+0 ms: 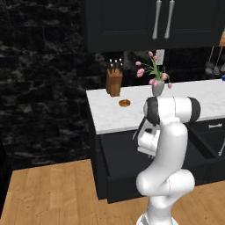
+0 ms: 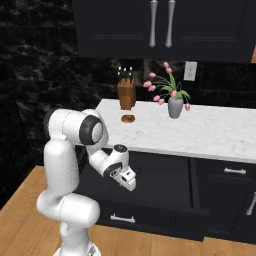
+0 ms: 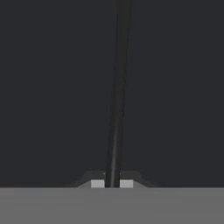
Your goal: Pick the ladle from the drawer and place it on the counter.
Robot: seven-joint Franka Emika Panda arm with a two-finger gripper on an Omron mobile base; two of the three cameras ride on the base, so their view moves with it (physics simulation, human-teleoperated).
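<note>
The ladle (image 3: 116,100) was seen in the hand view as a slim dark shaft running up from between the two finger tips, over the dark floor of the drawer (image 2: 165,185). The gripper (image 3: 112,183) appeared closed on the handle, the pale pads touching it on either side, though the contact itself was largely hidden. The drawer stood pulled out below the counter (image 2: 210,132), and the hand was held low inside it, below the counter's front edge, well left of the flower vase (image 2: 175,106).

The step in hand was judged to be the grasp and lift. The grip should be kept firm and the handle raised straight until the counter's edge was cleared. The knife block (image 2: 126,93) and the small brown round item (image 2: 128,118) beside it should be avoided when a bare patch of marble was chosen.
</note>
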